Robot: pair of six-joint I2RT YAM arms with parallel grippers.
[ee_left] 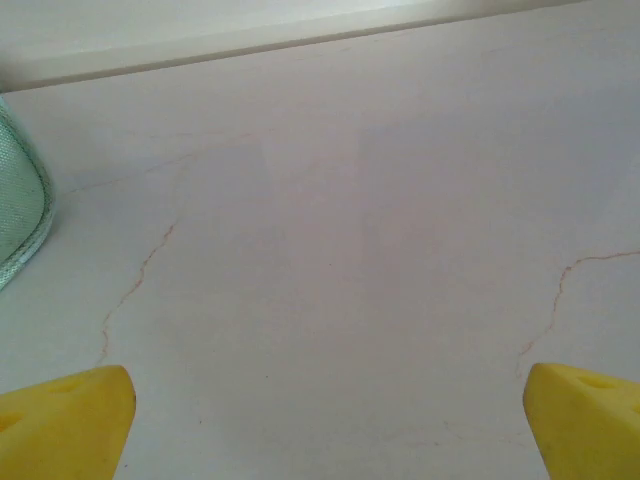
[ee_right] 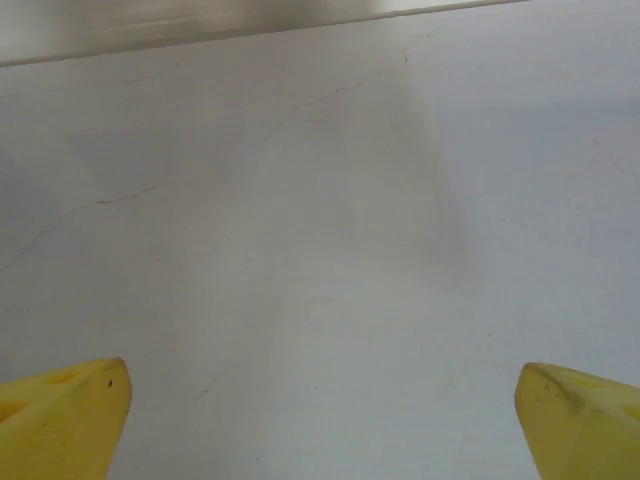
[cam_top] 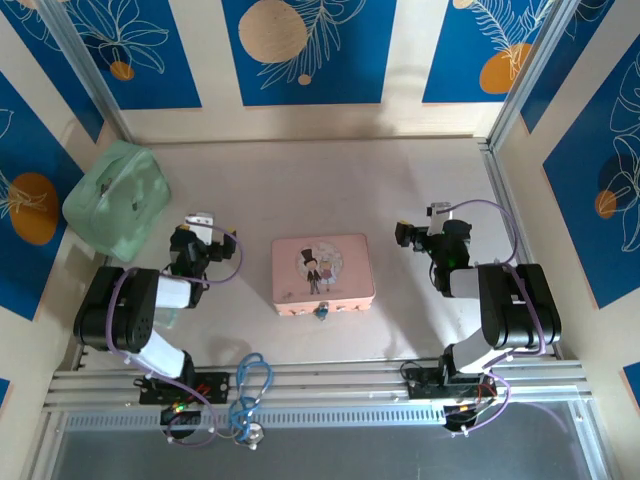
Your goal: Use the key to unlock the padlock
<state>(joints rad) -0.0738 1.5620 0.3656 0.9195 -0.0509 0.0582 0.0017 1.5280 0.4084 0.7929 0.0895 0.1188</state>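
Note:
The padlock [cam_top: 322,311] is a tiny blue body with a silvery shackle, hanging at the near edge of a pink picture tin [cam_top: 323,270] in the middle of the table. The key is out of view. My left gripper [cam_top: 203,222] rests left of the tin and is open. In the left wrist view its yellow fingertips [ee_left: 70,415] stand far apart over bare table, and the left gripper [ee_left: 325,420] holds nothing. My right gripper [cam_top: 438,215] sits right of the tin, also open. The right gripper [ee_right: 320,415] shows wide-set yellow fingertips [ee_right: 575,415] with only tabletop between them.
A pale green mesh pouch [cam_top: 118,198] lies at the far left, and its edge [ee_left: 22,215] shows in the left wrist view. Blue-patterned walls enclose the table. A blue cable loop [cam_top: 252,385] hangs over the metal rails at the near edge.

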